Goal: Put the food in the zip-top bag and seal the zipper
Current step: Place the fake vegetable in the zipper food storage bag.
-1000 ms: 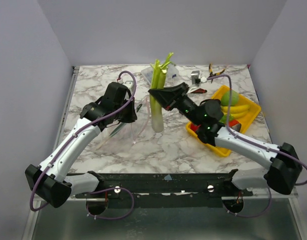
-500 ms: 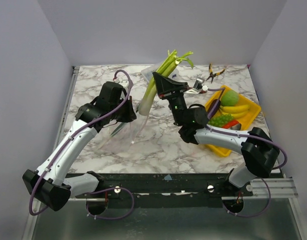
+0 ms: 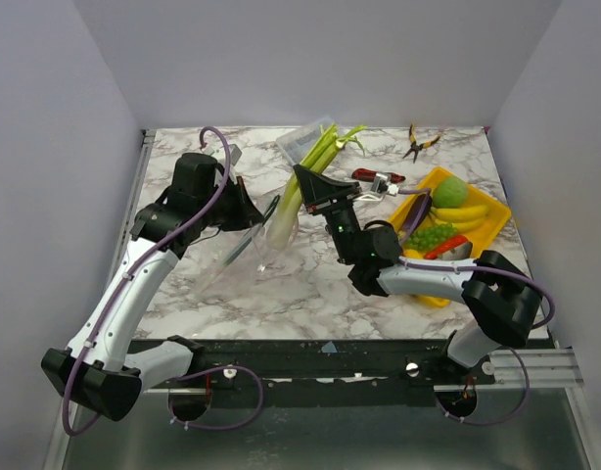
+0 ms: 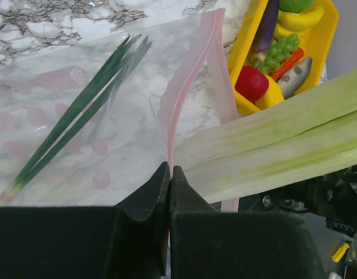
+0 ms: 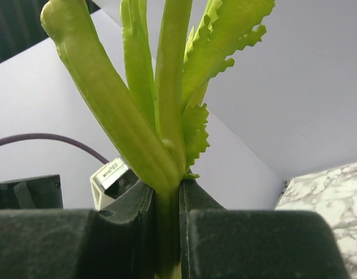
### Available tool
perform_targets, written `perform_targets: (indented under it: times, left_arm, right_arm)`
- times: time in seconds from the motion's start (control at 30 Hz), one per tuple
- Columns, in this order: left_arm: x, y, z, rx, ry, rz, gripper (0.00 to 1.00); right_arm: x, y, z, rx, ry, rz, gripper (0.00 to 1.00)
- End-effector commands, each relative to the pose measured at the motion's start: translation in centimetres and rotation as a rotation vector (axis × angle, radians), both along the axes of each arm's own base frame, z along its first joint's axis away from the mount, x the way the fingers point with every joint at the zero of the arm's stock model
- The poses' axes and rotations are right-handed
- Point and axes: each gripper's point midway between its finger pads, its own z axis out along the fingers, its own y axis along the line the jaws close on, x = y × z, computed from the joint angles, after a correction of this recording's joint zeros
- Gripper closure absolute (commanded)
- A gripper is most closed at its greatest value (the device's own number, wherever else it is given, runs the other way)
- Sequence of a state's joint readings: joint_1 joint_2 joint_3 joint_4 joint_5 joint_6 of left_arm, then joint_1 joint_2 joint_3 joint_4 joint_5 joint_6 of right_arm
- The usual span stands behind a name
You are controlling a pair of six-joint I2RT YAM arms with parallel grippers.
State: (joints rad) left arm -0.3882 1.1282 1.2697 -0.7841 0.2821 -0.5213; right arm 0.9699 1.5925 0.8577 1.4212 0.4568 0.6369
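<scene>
Pinches the raised lip of the zipper (image 4: pixel 190 75) with the left claw (image 4: pixel 170 171), fingers pressed flat together on the thin pink-red strip. Holds that lip up off the marble surface (image 3: pixel 320 294), with the mouth of the zip-top bag (image 4: pixel 79 133) gaping toward the right arm. Shows thin dark-green leaf blades (image 4: pixel 79 110) through the clear plastic; cannot tell whether inside the bag or under it.

Grips the celery stalk (image 3: pixel 284 217) in the right claw (image 5: pixel 167 192), fingers closed tight on the narrow stem just below the frilly leaves. Holds it tilted, leafy top up and toward the far edge, pale thick base down at the bag's mouth. Rests that base across the lower pink lip, just beside the lifted one; cannot tell how far in.

Has the rest of the food lying in the yellow tray (image 3: pixel 485 238), right of the bag and well apart from it: green ball (image 3: pixel 452 189), bananas (image 3: pixel 464 212), purple eggplant (image 3: pixel 418 209), grapes (image 3: pixel 433 236), red tomato (image 4: pixel 252 83). Has, toward the far edge, a clear compartment box (image 3: pixel 305 137) beside the celery leaves, a red-handled tool (image 3: pixel 364 176) near the tray, and yellow-handled pliers (image 3: pixel 418 145) beyond it.
</scene>
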Motion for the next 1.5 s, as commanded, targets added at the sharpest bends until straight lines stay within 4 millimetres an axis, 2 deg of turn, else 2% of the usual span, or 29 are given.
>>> perform_targets:
  times: [0.0,0.13,0.27,0.5,0.6,0.63,0.67,0.7,0.77,0.93,1.0,1.1,1.2,1.33,1.37,1.47]
  left_arm:
    - [-0.2,-1.3,3.2,-0.102,-0.057,-0.062,1.00]
    - [-0.6,-1.5,3.7,-0.117,-0.061,-0.079,1.00]
    - [-0.7,-1.2,4.2,-0.121,-0.080,-0.070,1.00]
    - [-0.3,-1.3,4.3,-0.138,-0.093,-0.059,1.00]
    - [-0.3,-1.4,4.3,-0.145,-0.086,-0.066,1.00]
    - [-0.3,-1.5,4.3,-0.149,-0.086,-0.069,1.00]
    - [-0.4,-1.5,4.3,-0.151,-0.087,-0.070,1.00]
    - [-0.4,-1.5,4.2,-0.151,-0.085,-0.068,1.00]
    - [-0.4,-1.4,4.1,-0.145,-0.084,-0.068,1.00]
    - [-0.4,-0.8,4.0,-0.121,-0.096,-0.046,1.00]
    - [-0.5,-0.8,4.0,-0.120,-0.096,-0.046,1.00]
    - [-0.6,-0.9,3.8,-0.125,-0.092,-0.052,1.00]
    - [-0.9,-1.2,3.8,-0.139,-0.085,-0.072,1.00]
    - [-1.0,-1.1,3.8,-0.131,-0.086,-0.071,1.00]
    - [-1.0,-0.9,3.8,-0.128,-0.090,-0.064,1.00]
    - [-0.7,0.2,3.7,-0.095,-0.099,-0.001,1.00]
  right_arm:
    - [-0.8,0.8,-0.5,0.005,0.041,0.069,0.94]
    - [-1.4,2.7,-1.9,-0.028,0.083,0.168,0.87]
    - [-2.5,4.7,-4.5,-0.127,0.139,0.234,0.78]
    - [-4.5,6.9,-9.1,-0.215,0.324,0.302,0.74]
    - [-5.3,7.2,-10.9,-0.315,0.371,0.255,0.61]
    - [-5.0,6.9,-11.4,-0.357,0.401,0.210,0.50]
    - [-4.6,7.0,-11.9,-0.399,0.433,0.187,0.44]
    - [-4.3,7.0,-12.4,-0.469,0.460,0.165,0.41]
    - [-4.6,7.0,-12.2,-0.562,0.436,0.170,0.39]
    - [-5.4,5.8,-11.9,-0.666,0.447,0.168,0.29]
    - [-5.5,5.5,-11.4,-0.721,0.454,0.166,0.28]
    - [-5.2,3.7,-10.9,-0.753,0.466,0.106,0.22]
    - [-4.9,2.1,-10.1,-0.751,0.474,0.046,0.21]
    - [-4.7,1.6,-10.3,-0.775,0.491,0.028,0.25]
    - [-4.5,0.9,-10.7,-0.802,0.526,-0.008,0.25]
    - [-3.2,-1.6,-10.2,-0.862,0.599,-0.101,0.25]
